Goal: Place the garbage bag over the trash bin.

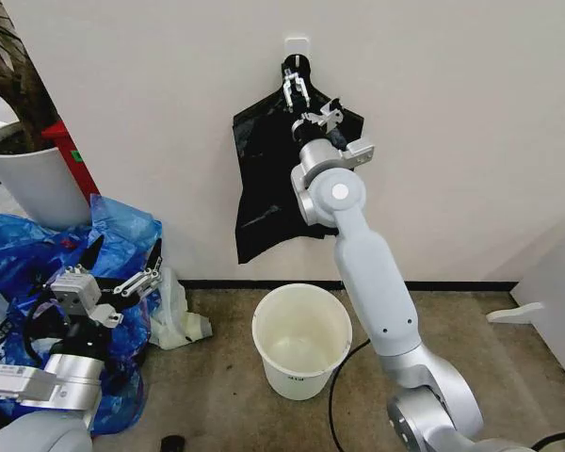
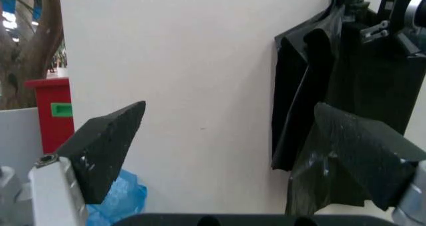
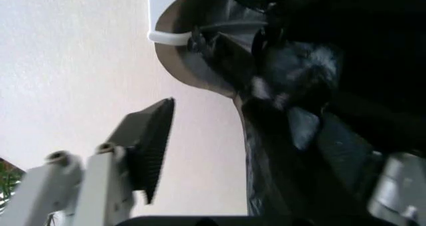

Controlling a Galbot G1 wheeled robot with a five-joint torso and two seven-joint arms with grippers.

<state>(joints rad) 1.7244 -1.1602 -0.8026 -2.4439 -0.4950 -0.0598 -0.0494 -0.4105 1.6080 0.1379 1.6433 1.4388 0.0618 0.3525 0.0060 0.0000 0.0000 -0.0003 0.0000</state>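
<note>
Right gripper (image 1: 295, 91) — jaws apart — at garbage bag (image 1: 268, 179).

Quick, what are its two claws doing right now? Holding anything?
Left claw: open, empty, high over the crumpled blue plastic bags.
Right claw: open, raised at the neck of the glossy black plastic bag on the wall, gripping nothing yet.

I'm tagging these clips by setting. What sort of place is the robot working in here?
Probably an indoor corner set up for a chore test: a plain white wall with a hook holding the garbage bag, a brown floor with the trash bin, and a potted plant beside blue plastic bags.
</note>
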